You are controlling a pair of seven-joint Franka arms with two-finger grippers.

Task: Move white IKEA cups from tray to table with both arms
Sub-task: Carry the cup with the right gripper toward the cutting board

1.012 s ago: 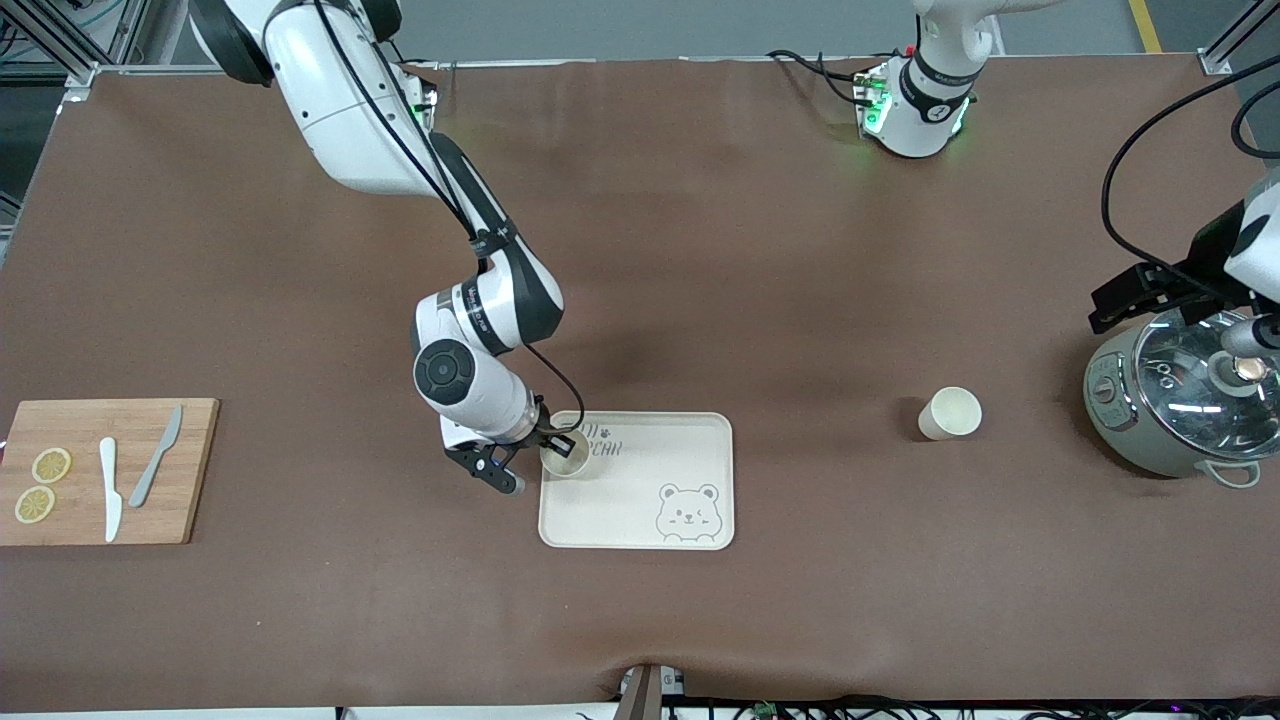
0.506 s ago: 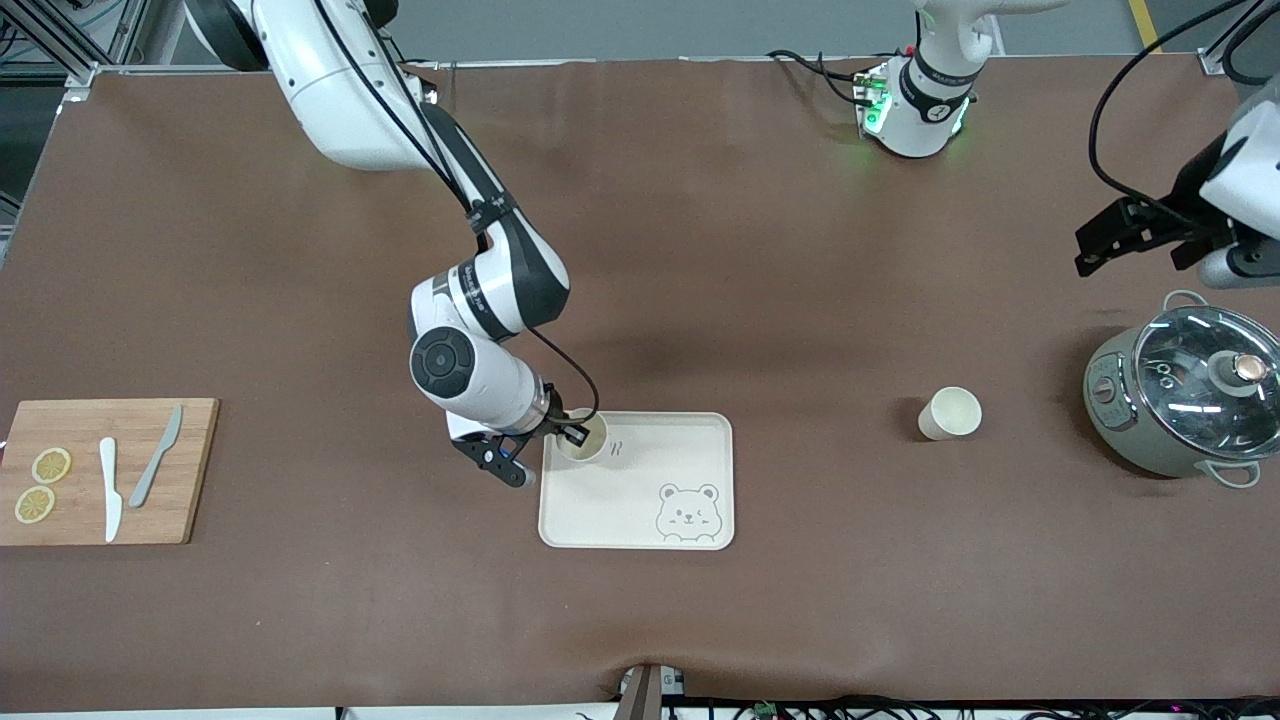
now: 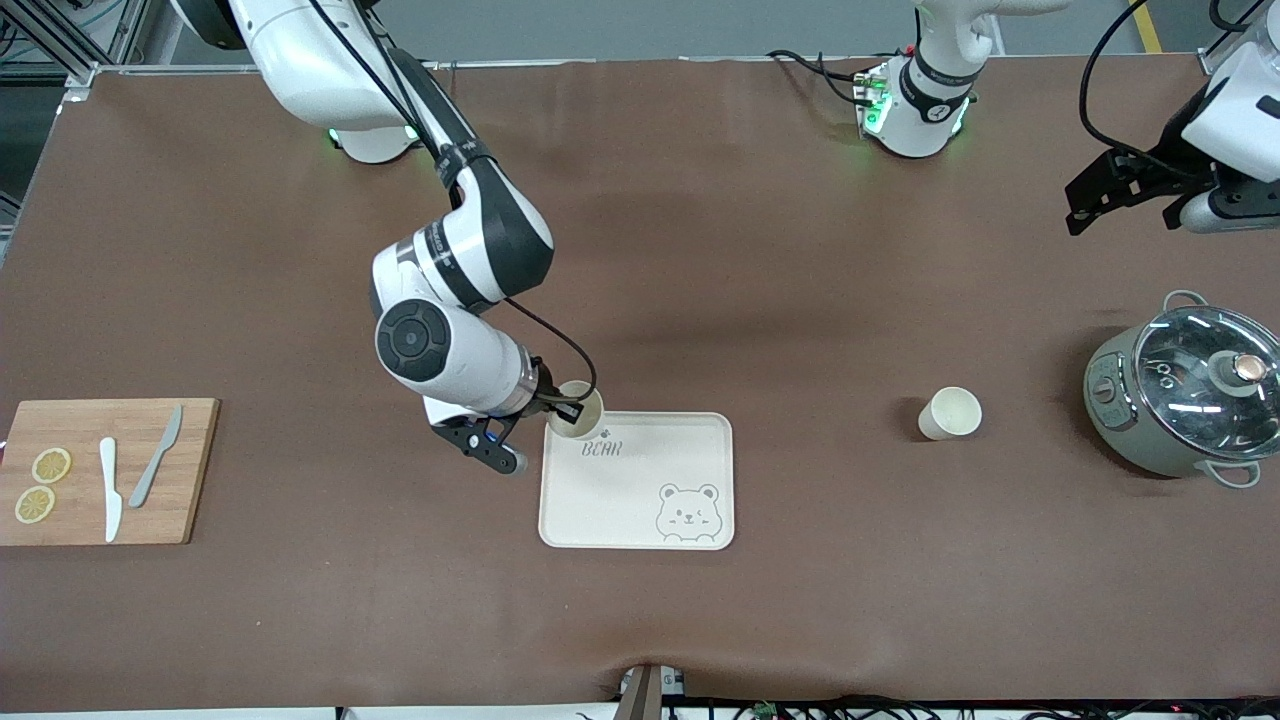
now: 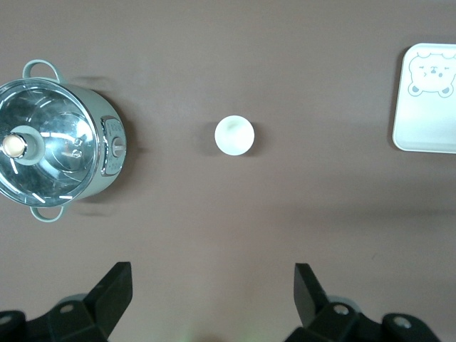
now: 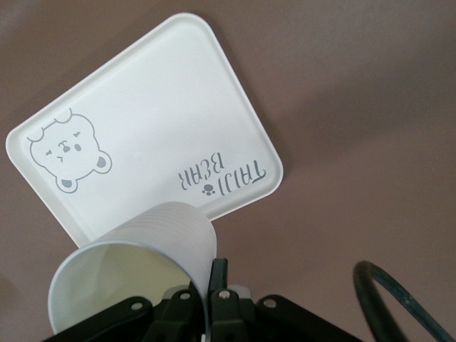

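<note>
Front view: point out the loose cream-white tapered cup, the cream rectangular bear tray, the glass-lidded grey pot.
cream-white tapered cup (image 3: 950,413), front view, on its open rim.
cream rectangular bear tray (image 3: 625,500), front view, bare floor.
glass-lidded grey pot (image 3: 1190,385), front view, on its lid.

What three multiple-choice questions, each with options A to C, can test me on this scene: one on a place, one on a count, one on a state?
1. Where is the free cup?
A. On the tray
B. On the table between tray and pot
C. On the cutting board

2. How many knives lie on the board?
A. One
B. Two
C. Three

3. The right gripper is:
A. Shut on a cup
B. Open
C. Holding the lid

Answers:
1 B, the free cup stands between tray and pot.
2 B, a white knife and a grey knife on the cutting board.
3 A, the right gripper pinches the held cup by its wall.
</note>
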